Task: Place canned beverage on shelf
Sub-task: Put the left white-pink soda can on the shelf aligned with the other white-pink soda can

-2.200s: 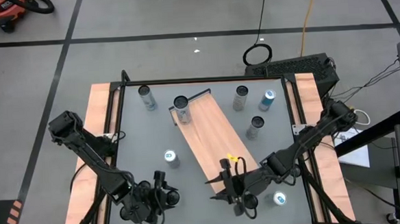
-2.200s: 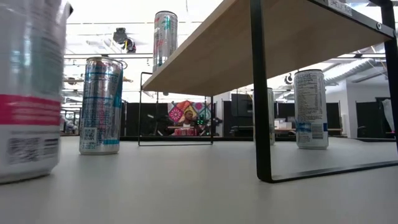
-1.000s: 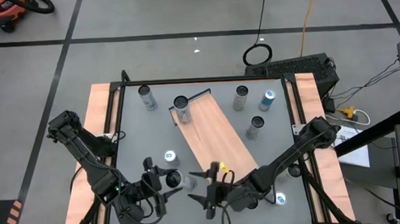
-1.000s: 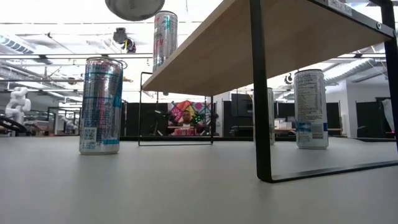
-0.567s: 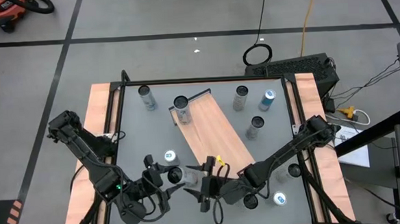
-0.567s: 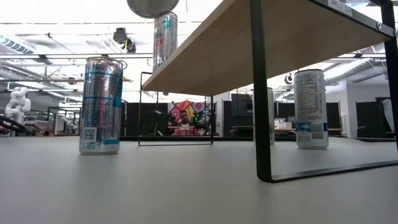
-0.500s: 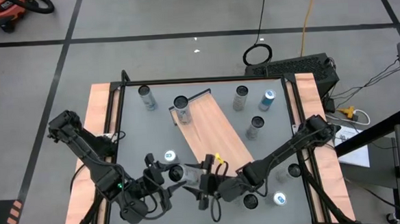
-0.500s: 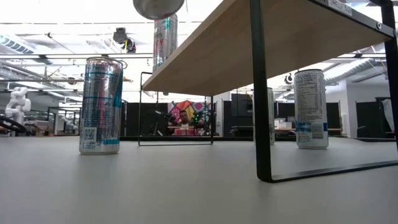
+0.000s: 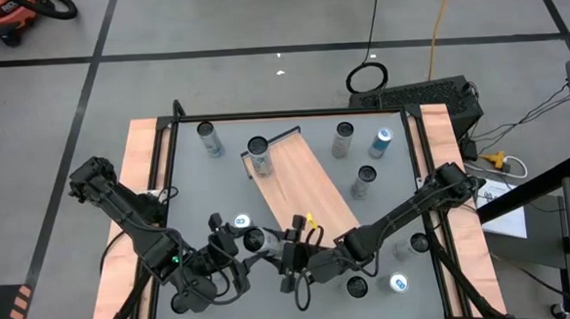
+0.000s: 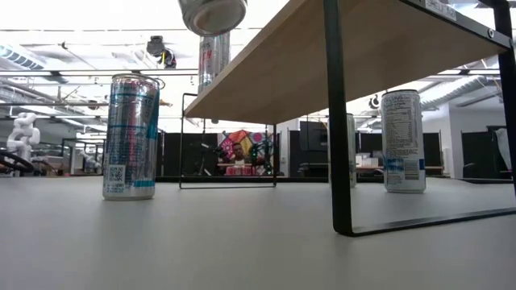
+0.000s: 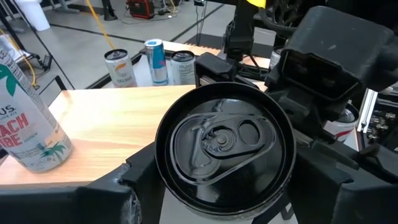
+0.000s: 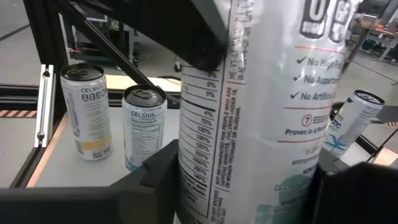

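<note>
Our left gripper [image 9: 243, 256] is clamping a white can [image 9: 255, 241] and holding it in the air just off the near end of the shelf [image 9: 307, 205], while our right gripper [image 9: 288, 262] is coming in from the other side; its fingers [image 12: 155, 180] are bracketing the same can and they are staying about as open as they were, though we cannot tell whether they are gripping yet. In the low view the can's base [image 10: 213, 14] is hanging above the level of the shelf, beside its near edge. So we are partway through: the can is lifted and being passed between hands, but it is not yet standing on the shelf, where only one can [image 9: 258, 152] is sitting at the far end; several others are waiting on the table [image 9: 194, 194] around the shelf. Compared with a second ago, both arms have been drawing together toward the shelf's near end, the can has been travelling with the left one, and the right fingers, part open then, are still about as open around it.
</note>
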Motion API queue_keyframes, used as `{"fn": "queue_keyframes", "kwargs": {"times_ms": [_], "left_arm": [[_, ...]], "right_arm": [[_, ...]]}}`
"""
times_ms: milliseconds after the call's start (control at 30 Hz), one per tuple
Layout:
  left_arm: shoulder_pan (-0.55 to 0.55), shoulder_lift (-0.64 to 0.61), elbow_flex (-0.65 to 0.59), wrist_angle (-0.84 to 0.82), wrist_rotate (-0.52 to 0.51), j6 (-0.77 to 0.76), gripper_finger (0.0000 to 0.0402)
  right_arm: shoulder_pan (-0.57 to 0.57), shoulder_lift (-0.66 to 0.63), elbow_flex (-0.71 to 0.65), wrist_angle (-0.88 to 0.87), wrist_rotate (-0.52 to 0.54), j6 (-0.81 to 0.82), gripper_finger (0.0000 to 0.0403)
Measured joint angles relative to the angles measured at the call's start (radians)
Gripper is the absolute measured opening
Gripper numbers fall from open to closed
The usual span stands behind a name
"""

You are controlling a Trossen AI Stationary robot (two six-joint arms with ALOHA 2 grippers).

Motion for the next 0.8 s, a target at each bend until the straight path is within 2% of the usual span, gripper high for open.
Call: {"fn": "queue_keyframes", "kwargs": {"times_ms": [300,400,533,633,700,800], "left_arm": [[-0.041,0.003,0.0,0.014,0.007,0.119,0.0357],[-0.086,0.004,0.0,0.013,-0.037,0.13,0.0382],[-0.15,0.004,0.0,0.032,-0.14,0.191,0.039],[-0.205,0.004,-0.007,0.048,-0.174,0.189,0.039],[-0.232,0.007,-0.033,0.091,-0.18,0.195,0.0391],[-0.256,0.03,-0.075,0.145,-0.203,0.216,0.0391]], "right_arm": [[0.012,-0.018,-0.003,-0.04,-0.071,-0.044,0.0183],[0.017,-0.057,-0.003,-0.074,-0.111,-0.049,0.018],[0.023,-0.112,-0.003,-0.132,-0.177,-0.058,0.0178],[0.028,-0.144,-0.003,-0.18,-0.226,-0.088,0.018],[0.029,-0.17,-0.014,-0.163,-0.267,-0.117,0.0179],[0.025,-0.205,-0.059,-0.066,-0.391,-0.171,0.0178]]}}
